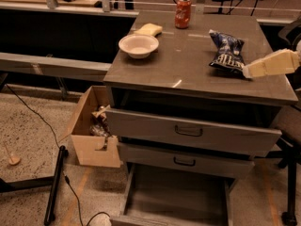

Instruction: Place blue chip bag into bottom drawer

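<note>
**One bag up top, bottom drawer open below**

One blue chip bag [227,52] lying flat on the grey bench [188,67], right-rear part of the top, white lettering facing up, foil edges crinkled. Not in any drawer.

Cream-coloured hand [247,71] coming in from the right edge of the view, well above the bench's right side, tip just beside the bag's near right corner. Contact with the bag unclear. Nothing seen held; whether the grip is parted or closed not readable from this angle.

Bottom drawer [176,192] pulled well out at floor level, flat grey floor showing, nothing visible inside. Front edge cut off by the lower border of the view.

Top drawer [155,126] slid partly out under the bench top, black handle at centre. Middle drawer [150,155] out a little less, also with a black handle.

Red soda can [183,12] upright at the rear edge of the bench, left of the bag and well apart from it. White bowl [138,45] at the left side of the top, upright. Yellow pad [148,29] just behind the bowl.

Open cardboard box [89,145] on the floor against the left side of the drawers, crumpled stuff inside. Black cable [28,109] trailing across the speckled floor at left.
</note>
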`<state>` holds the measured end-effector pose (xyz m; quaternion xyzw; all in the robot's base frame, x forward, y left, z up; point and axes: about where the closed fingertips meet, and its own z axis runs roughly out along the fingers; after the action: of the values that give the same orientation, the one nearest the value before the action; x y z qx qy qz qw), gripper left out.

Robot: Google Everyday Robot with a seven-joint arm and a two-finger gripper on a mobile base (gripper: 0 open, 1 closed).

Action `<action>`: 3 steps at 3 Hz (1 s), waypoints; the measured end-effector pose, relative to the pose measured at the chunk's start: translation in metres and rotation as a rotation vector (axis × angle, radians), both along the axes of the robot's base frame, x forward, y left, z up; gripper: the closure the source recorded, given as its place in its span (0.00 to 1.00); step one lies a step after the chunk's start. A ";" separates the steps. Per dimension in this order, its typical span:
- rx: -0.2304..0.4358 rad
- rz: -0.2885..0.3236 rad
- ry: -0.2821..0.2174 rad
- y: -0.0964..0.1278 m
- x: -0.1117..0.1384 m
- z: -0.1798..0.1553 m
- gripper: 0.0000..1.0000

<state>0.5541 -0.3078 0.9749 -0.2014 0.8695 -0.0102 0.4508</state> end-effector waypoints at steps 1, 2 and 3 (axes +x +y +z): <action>0.035 0.005 -0.037 0.013 0.021 -0.006 0.00; 0.118 0.028 -0.109 0.038 0.069 -0.017 0.00; 0.180 0.056 -0.148 0.059 0.105 -0.028 0.00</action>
<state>0.6596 -0.2493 0.9469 -0.1831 0.8253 0.0656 0.5302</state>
